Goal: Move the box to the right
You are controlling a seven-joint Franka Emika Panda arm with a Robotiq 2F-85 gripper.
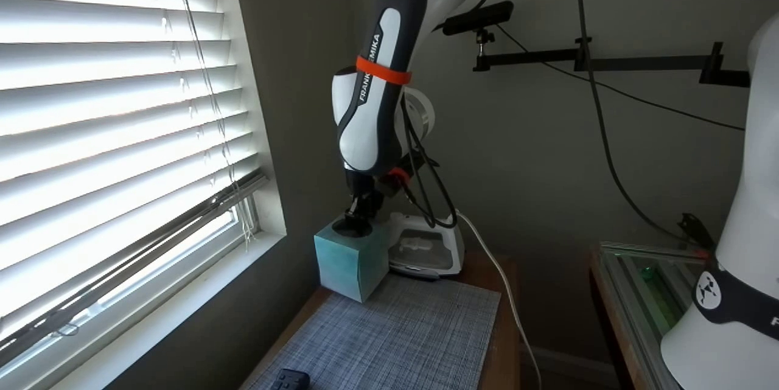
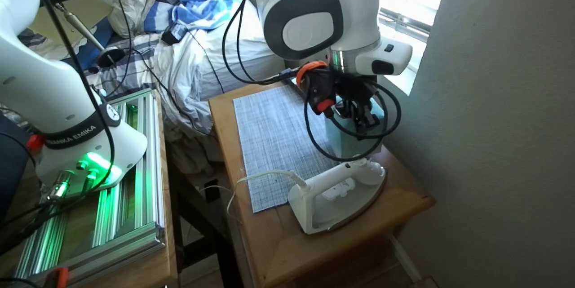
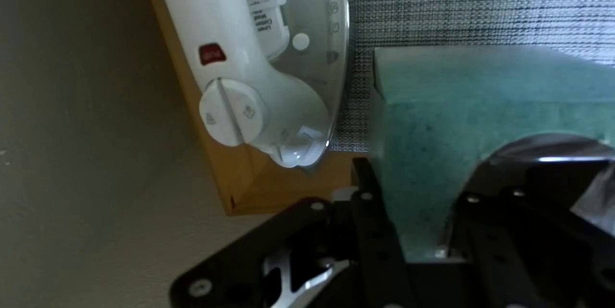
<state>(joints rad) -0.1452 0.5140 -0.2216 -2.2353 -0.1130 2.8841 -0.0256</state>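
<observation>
The box (image 1: 339, 265) is a pale teal cube with a rounded opening in its top, near the window side of the small table. It shows partly behind cables in an exterior view (image 2: 346, 137) and large in the wrist view (image 3: 480, 82). My gripper (image 1: 358, 219) points down at the box top. It shows in an exterior view (image 2: 359, 119) and in the wrist view (image 3: 414, 180). One finger lies along the outside of a box side, the other goes into the opening, with the box between them. The finger inside is partly hidden. The box appears to rest on the table.
A white clothes iron (image 1: 426, 247) stands close beside the box, its cord (image 1: 496, 256) hanging off the table. A grey woven mat (image 1: 420, 329) covers part of the table (image 2: 287, 243). A dark remote (image 1: 291, 379) lies on the mat. The wall and window blinds (image 1: 109, 104) are near.
</observation>
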